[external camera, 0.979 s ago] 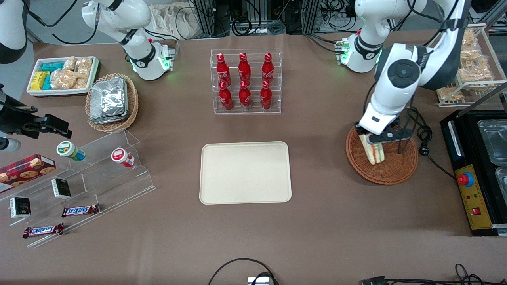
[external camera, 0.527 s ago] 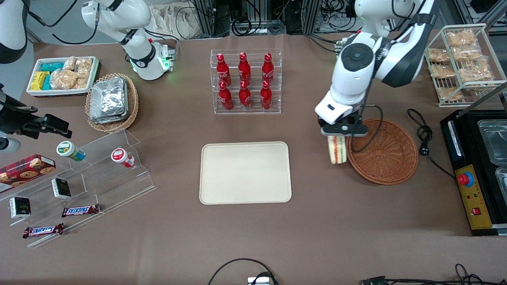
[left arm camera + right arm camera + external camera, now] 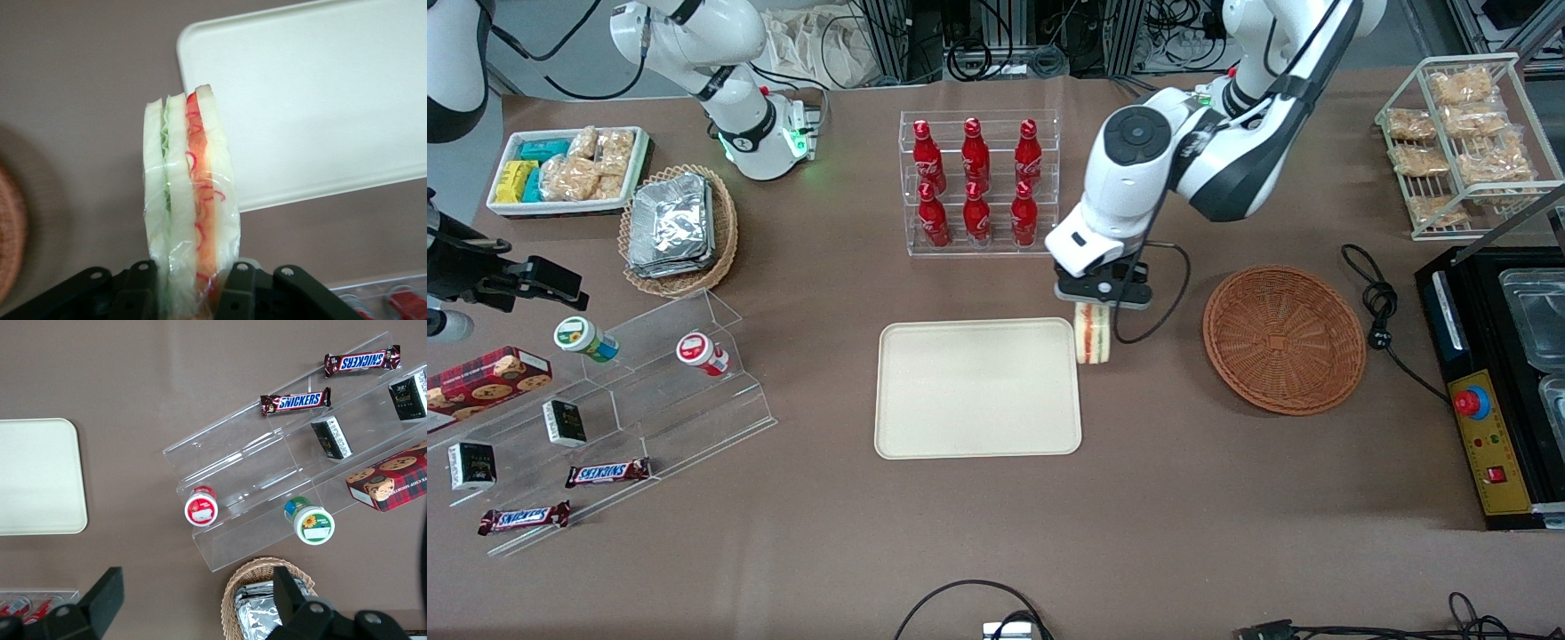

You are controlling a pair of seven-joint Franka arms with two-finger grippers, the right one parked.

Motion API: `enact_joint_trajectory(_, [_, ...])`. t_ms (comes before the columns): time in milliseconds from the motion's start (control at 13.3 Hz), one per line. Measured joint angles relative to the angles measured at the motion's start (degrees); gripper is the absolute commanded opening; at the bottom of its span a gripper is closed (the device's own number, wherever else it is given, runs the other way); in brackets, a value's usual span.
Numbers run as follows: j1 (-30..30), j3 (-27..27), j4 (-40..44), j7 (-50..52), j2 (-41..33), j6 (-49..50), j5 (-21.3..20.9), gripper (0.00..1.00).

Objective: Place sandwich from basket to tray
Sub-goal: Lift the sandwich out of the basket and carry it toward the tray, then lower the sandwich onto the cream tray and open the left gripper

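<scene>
Brown tabletop (image 3: 1192, 498) fills the scene, and we start from the sandwich (image 3: 1094, 334) — a clear-wrapped wedge with white bread, green and orange-red layers, hanging point-down in the air just beside the tray (image 3: 925, 391) edge on the working arm's side, not yet over it as we read the front view. We see the gripper (image 3: 1100, 300) directly above it, jaws pinched narrow on the thick end of the wedge; in the wrist view the fingers (image 3: 235, 293) press the wrap from both sides of the sandwich (image 3: 190, 213), with the tray (image 3: 320, 100) off to one side. We note the basket (image 3: 1284, 340) sits empty, well apart toward the working arm's end of the table, so the lift-out looks done and we judge this as mid-carry, release still ahead. Farther from the front camera stands a clear rack of red bottles (image 3: 977, 182), near the arm's wrist link. Risks as we judge them: the grip is on slippery film at one end only, so the wedge could slide or swing out; lowering from this spot would catch the low rim and tip the sandwich onto the table — it needs to travel farther in over the tray first; a wide swing could also brush the bottle rack.
</scene>
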State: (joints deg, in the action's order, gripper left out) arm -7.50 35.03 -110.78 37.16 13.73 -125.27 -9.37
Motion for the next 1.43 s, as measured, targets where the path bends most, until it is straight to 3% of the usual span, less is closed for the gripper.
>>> enact_joint_trajectory(753, [-3.52, -0.04, 3.94, 7.86, 14.85, -7.07, -8.9, 0.3])
enact_joint_trajectory(1130, [-3.9, -0.06, 7.76, 16.73, 23.29, -8.68, -20.8, 0.3])
enact_joint_trajectory(1432, [-3.92, -0.06, 10.09, 17.41, 26.91, -10.17, -21.36, 0.3])
